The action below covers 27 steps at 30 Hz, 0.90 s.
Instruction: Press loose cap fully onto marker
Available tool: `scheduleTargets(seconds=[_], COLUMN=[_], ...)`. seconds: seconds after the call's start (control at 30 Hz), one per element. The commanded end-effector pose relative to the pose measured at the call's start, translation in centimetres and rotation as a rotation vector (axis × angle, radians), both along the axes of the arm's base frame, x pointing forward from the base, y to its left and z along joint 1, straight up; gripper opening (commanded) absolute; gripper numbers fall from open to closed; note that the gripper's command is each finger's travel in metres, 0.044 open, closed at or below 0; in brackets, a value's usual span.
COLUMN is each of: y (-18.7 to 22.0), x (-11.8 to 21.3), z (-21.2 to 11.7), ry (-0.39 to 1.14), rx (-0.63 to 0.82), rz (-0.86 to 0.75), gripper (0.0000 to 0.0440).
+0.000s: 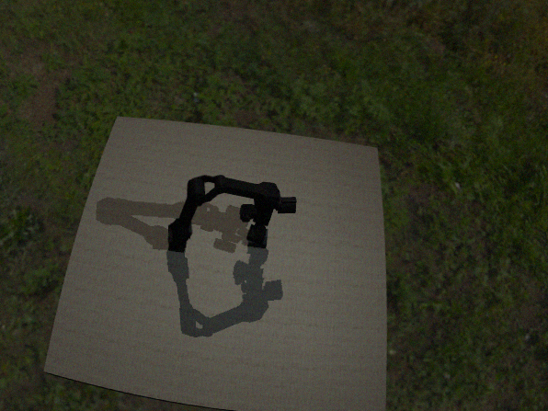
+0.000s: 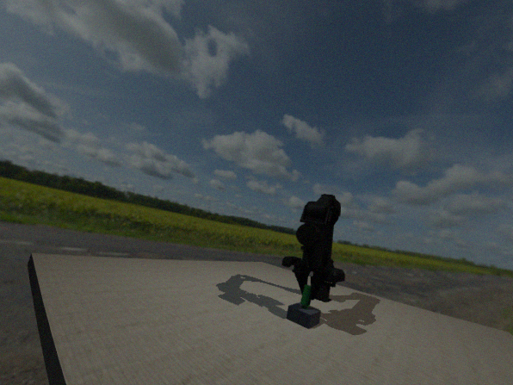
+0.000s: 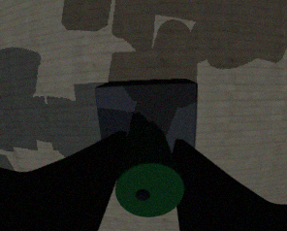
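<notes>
The dark blue-grey holder block (image 2: pixel 303 315) (image 3: pixel 165 92) sits on the table. The green cap (image 2: pixel 305 296) (image 3: pixel 157 181) stands over the marker in the block. It leans slightly in the exterior view, and the marker's body cannot be told apart from it there. The wrist view shows the cap's round top with a dark spot. My black gripper (image 2: pixel 310 293) (image 3: pixel 151 137) is shut on the cap, one finger at each side, just above the block. Whether the cap is fully seated cannot be told. In the top view the arm hides these small parts.
The pale wooden table (image 1: pixel 331 339) (image 2: pixel 151 339) carries the arm's base left of the holder in the top view. Two shadows of the arm fall across the table top. The table's edges show, with grass beyond.
</notes>
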State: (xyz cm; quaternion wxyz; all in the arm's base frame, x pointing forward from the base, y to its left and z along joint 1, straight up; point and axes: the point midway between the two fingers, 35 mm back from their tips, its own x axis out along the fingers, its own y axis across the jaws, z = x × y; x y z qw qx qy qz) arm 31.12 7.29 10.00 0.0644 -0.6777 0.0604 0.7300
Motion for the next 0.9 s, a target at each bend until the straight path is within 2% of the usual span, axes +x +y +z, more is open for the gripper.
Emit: scheduleTargets(seconds=[0.0, 0.3, 0.47, 0.53, 0.8, 0.87], y=[-0.7, -0.8, -0.7, -0.6, -0.5, -0.4], x=[0.1, 0.1, -1.0, -1.4, -2.0, -1.9], z=[-1.9, -1.9, -1.7, -1.4, -0.6, -0.2], ry=[0.029, 0.019, 0.047, 0.05, 0.023, 0.004], rx=[-0.027, -0.027, -0.009, -0.003, 0.019, 0.026], rz=[0.011, 0.04, 0.057, 0.063, 0.089, 0.094], gripper=[0.0128, 0.0146, 0.0196, 0.0233, 0.0438, 0.044])
